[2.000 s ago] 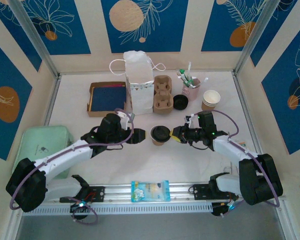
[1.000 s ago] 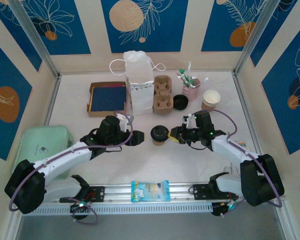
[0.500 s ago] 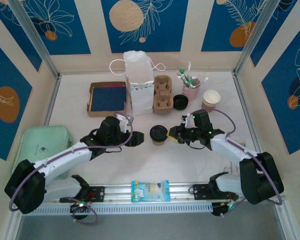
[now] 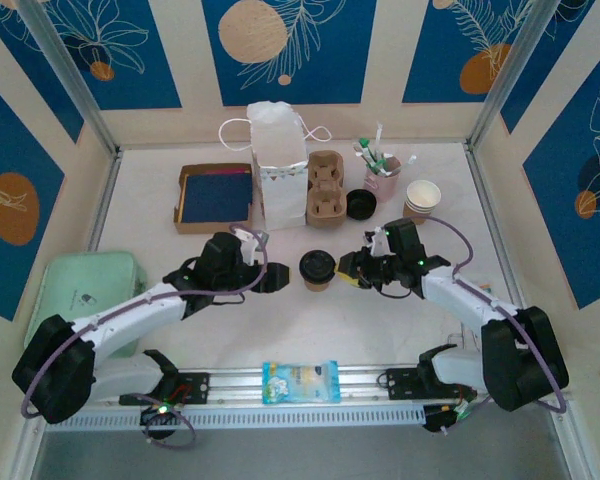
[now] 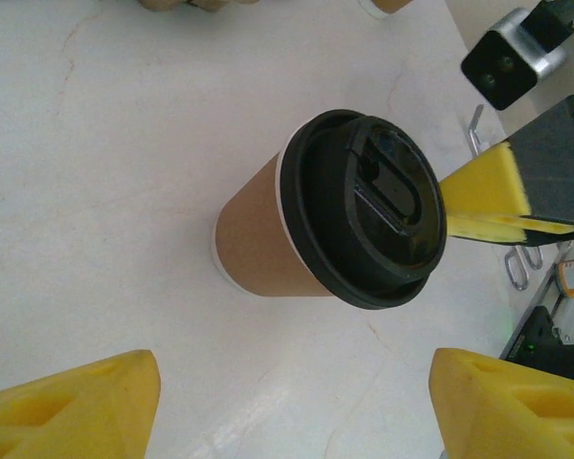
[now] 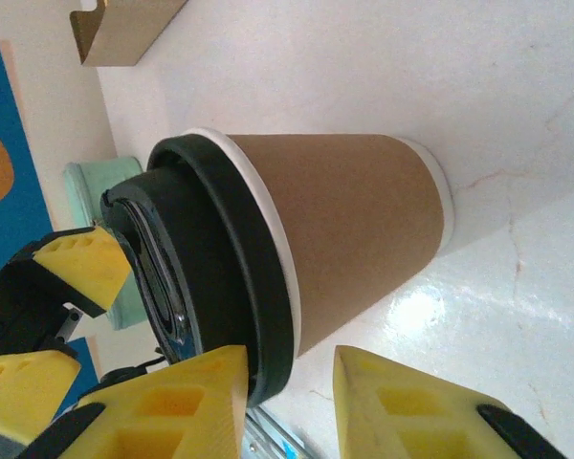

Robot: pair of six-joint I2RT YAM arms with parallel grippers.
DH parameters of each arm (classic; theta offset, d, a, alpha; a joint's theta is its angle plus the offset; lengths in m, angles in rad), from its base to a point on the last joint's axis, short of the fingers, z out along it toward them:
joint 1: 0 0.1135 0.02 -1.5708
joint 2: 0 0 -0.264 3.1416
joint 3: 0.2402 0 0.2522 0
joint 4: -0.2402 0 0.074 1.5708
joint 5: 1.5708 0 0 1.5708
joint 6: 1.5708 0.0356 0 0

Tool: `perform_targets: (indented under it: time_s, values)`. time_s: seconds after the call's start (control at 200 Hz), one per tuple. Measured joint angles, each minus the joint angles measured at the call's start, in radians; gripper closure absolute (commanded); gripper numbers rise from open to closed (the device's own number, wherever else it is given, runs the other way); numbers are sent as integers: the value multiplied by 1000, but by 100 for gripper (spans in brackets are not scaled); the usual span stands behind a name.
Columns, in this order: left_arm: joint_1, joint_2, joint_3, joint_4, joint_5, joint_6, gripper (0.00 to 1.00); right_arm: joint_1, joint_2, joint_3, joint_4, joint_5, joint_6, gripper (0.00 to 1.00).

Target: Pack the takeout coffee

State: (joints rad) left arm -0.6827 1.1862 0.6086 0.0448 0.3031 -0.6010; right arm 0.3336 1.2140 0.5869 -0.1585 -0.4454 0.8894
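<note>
The takeout coffee is a kraft-brown paper cup with a white rim and a black lid. It stands upright mid-table. My left gripper is just left of it, open wide, its yellow fingers short of the cup with bare table between them. My right gripper is at the cup's right side, open by a narrow gap. One of its fingers lies against the lid's rim; the other stands clear of the cup wall.
Behind the cup stand a white paper bag, a cardboard cup carrier, a spare black lid, a pink cup of stirrers and a stack of brown cups. A shallow box and a green tray lie left.
My right gripper has stayed at the lid's rim. The cup has shifted very slightly left. The left arm has hardly moved.
</note>
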Motion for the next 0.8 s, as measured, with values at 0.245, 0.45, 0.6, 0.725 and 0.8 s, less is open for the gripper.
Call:
perform_targets:
  time_s: [0.245, 0.45, 0.6, 0.725, 0.8]
  values:
    - [0, 65, 5, 27, 4, -1, 25, -29, -81, 16, -71, 27, -30, 47]
    - [0, 114, 31, 50, 9, -4, 25, -48, -97, 30, -91, 32, -45, 40]
    - [0, 152, 58, 69, 11, -3, 25, -48, -97, 30, -98, 32, -45, 39]
    - [0, 179, 66, 80, 11, -3, 26, -48, -99, 30, -98, 32, -45, 39]
    - [0, 199, 74, 83, 11, -3, 26, -51, -99, 30, -98, 32, -45, 39]
